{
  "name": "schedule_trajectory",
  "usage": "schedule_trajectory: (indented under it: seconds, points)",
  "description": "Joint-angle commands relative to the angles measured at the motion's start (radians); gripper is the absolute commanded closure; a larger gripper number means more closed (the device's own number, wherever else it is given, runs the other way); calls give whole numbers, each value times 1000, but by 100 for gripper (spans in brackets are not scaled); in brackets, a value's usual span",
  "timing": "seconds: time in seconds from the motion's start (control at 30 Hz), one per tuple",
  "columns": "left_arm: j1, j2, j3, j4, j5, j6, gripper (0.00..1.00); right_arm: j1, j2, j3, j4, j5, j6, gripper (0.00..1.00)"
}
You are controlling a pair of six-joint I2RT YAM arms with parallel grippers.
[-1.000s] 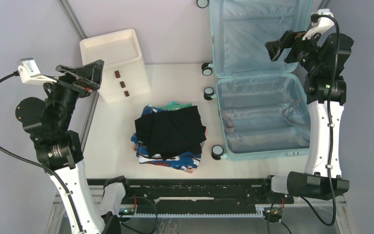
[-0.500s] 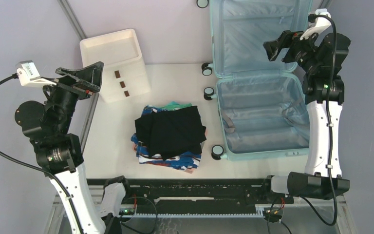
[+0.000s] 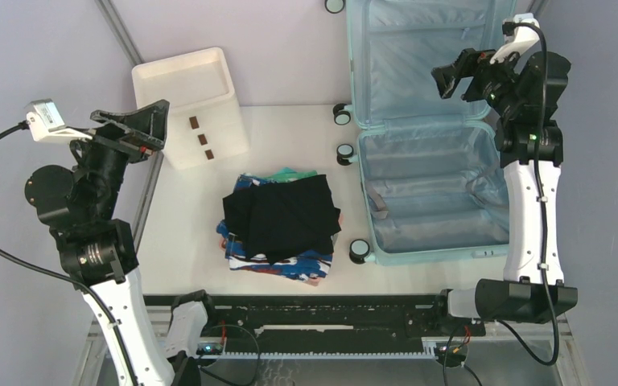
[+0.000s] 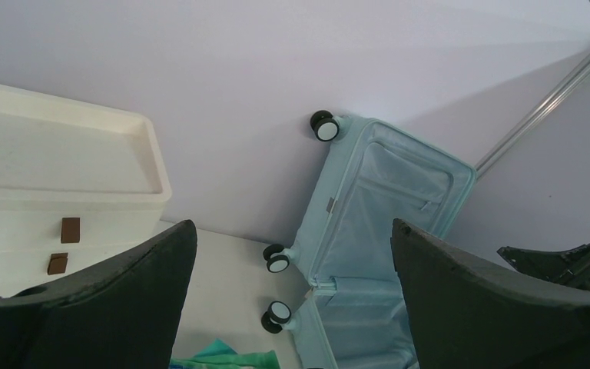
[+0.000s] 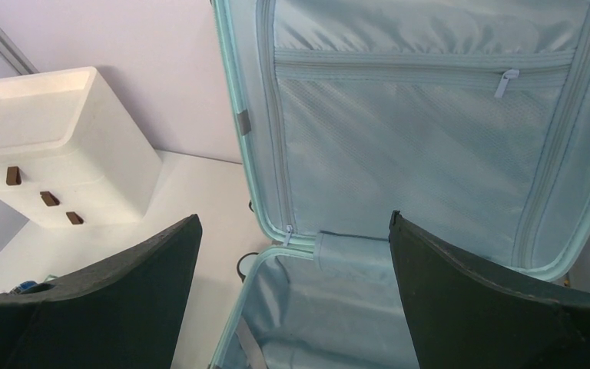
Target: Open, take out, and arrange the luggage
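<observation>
The suitcase [image 3: 434, 193] lies open on the right side of the counter [image 3: 185, 233], its lid [image 3: 410, 48] upright against the far wall, where the spread, empty right claw [image 3: 453, 74] beside it could knock it shut; the left claw [image 3: 154, 125] hangs spread too.

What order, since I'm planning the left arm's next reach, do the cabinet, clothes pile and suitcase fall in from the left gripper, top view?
From the left gripper:
1. drawer cabinet, just beside it, back left.
2. clothes pile, table centre.
3. luggage, open, right side.
</observation>
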Motion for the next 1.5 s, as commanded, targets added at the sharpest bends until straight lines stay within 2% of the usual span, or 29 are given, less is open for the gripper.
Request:
schedule_trajectory:
  seconds: [0.0, 1.47]
  points:
    - [5, 12, -12, 52, -8, 11, 0, 11, 8, 11, 48, 20, -20, 0]
    - [3, 62, -26, 111, -34, 2, 0, 32, 112, 84, 72, 67, -39, 0]
